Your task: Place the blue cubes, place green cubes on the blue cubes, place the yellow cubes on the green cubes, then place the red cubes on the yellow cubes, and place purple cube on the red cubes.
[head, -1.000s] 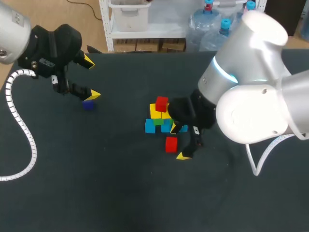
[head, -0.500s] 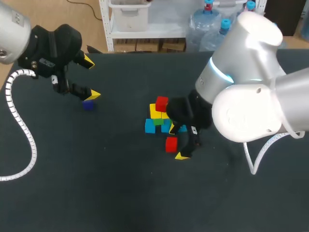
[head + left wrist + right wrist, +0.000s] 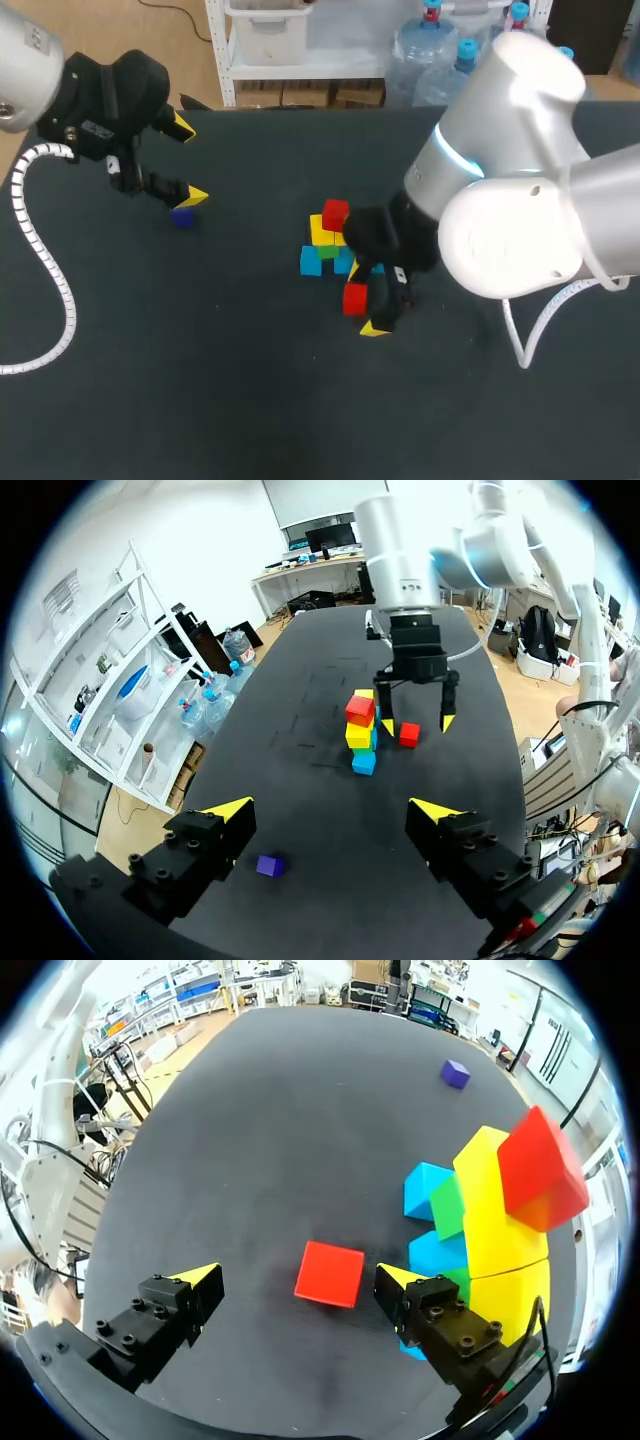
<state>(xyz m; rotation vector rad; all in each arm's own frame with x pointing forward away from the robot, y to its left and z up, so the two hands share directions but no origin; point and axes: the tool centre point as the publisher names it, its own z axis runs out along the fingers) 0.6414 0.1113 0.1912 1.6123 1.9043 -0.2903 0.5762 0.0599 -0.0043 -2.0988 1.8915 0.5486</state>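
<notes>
a dark table (image 3: pixel 250 380) fills the frame. at centre stand at least two blue cubes (image 3: pixel 311 261), two yellow cubes (image 3: pixel 321 233) and one top red cube (image 3: pixel 335 213). a second red cube (image 3: pixel 354 298) lies just below, between the right gripper's (image 3: pixel 297 1276) spread fingers. one purple cube (image 3: pixel 181 217) sits upper left beside the left gripper (image 3: pixel 189 162), also spread.

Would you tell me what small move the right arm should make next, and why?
Probably close the right jaws, easing down first if they sit high: the loose red cube lies on the table between the open jaws, untouched, and the stack beside it carries only a single red cube so far.
</notes>
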